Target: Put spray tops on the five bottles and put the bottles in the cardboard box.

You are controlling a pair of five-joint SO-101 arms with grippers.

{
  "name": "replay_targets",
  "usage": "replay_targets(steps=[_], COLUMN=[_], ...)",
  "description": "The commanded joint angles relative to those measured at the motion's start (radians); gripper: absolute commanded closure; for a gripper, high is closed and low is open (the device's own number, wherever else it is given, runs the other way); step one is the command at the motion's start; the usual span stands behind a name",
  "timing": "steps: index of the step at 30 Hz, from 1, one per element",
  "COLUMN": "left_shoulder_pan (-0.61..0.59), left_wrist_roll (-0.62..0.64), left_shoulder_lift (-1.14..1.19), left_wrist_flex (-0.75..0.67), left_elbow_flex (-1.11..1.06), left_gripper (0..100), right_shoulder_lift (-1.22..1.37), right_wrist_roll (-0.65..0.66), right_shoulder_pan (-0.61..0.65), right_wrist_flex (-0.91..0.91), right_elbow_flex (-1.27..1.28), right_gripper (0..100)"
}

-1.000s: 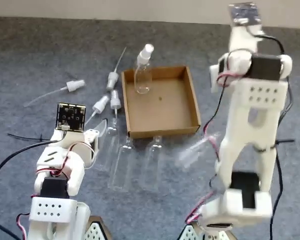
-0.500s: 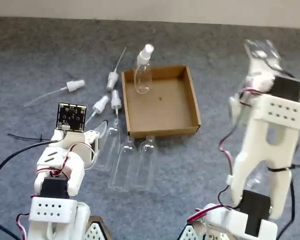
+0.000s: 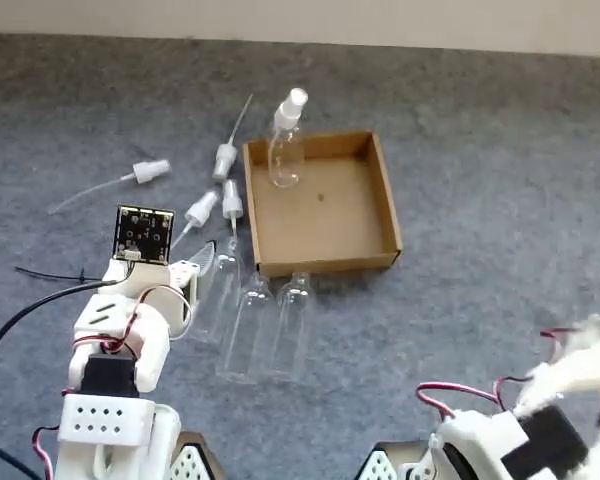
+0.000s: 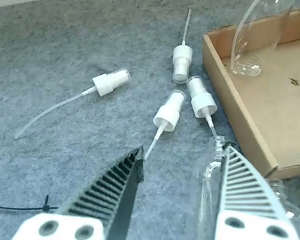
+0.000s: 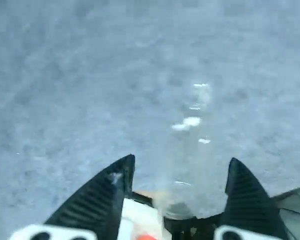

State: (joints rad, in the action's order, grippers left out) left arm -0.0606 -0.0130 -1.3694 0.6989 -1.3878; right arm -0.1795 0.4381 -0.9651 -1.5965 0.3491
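Left pincer [image 4: 184,152] first: jaws spread wide, nothing in them, parked low over the grey surface [image 3: 500,150], and the neck of the leftmost bottle [image 4: 216,146] sits right beside one jaw. From my high cam, going across: one spray top [image 3: 150,171] lies off on its own at the far left, its tube trailing away. Then three more spray tops [image 3: 224,158] bunch up just left of the cardboard box [image 3: 385,205]. Three uncapped bottles [image 3: 248,325] lie side by side right in front of the box's near wall, necks pointing at it. Inside the box, in the far left corner, the capped bottle [image 3: 285,155] leans with its white top poking out over the rim. Right arm [image 3: 540,435] is down in the near right corner, well away from the box and the spray tops. Right pincer [image 5: 182,160] has a faint clear bottle [image 5: 192,121] in front of it; honestly can't tell if it's got a grip on it.
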Motion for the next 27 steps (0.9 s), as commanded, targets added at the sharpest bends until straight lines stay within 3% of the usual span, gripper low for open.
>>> replay_targets(steps=[1,9,14,27], left_shoulder_pan=[0.018,0.018,0.018,0.018], left_wrist_roll=[-0.008,-0.006,-0.006,-0.006], left_shoulder_lift=[-0.008,-0.012,-0.012,-0.013], left_wrist_flex=[0.0,0.0,0.0,0.0], left_elbow_flex=[0.024,0.022,0.022,0.022], left_gripper=[77,77,77,77], right_shoulder_lift=[-0.025,-0.027,-0.036,-0.036], right_wrist_roll=[0.114,0.118,0.002,-0.196], right_shoulder_pan=[-0.107,-0.028,0.085,0.271], right_wrist_flex=[0.022,0.214,0.269,0.073], right_elbow_flex=[0.013,0.318,0.435,0.16], right_gripper=[75.3,75.3,75.3,75.3])
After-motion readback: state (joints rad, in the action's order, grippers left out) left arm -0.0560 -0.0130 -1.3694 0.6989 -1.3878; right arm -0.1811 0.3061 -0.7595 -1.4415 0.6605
